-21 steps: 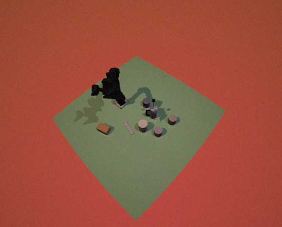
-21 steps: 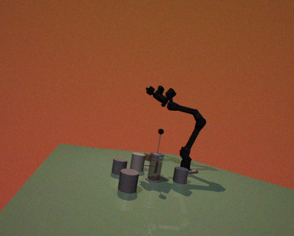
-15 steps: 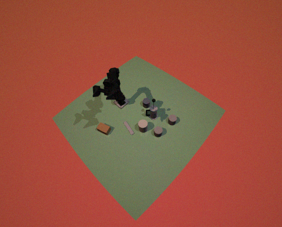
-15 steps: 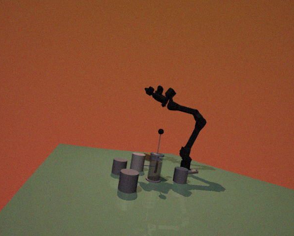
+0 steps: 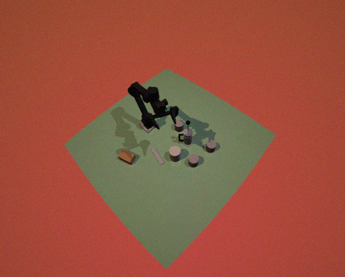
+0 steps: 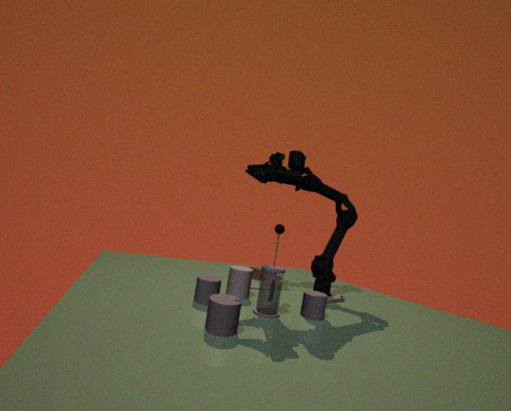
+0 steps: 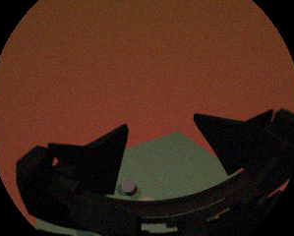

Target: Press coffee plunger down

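Note:
The coffee press [image 5: 187, 139] [image 6: 270, 296] stands upright on the green table, with a clear body and a black handle [image 5: 180, 137] on its left side in the top view. Its plunger is up: the black knob [image 5: 188, 122] [image 6: 279, 229] sits on a thin rod well above the lid. My gripper [image 5: 167, 126] [image 6: 246, 169] [image 7: 161, 122] is open and empty. In the exterior view it is high above the table, well above the knob's height. The knob and the press are not visible in the wrist view.
A grey cylinder [image 5: 178, 126] [image 6: 313, 306] stands close to the press on the arm's side. A taller pale cylinder [image 5: 174, 154] [image 6: 239, 283] and two shorter ones [image 5: 193, 161] [image 5: 210, 146] stand around it. An orange block [image 5: 126, 156] and a flat pale strip [image 5: 157, 156] lie farther left.

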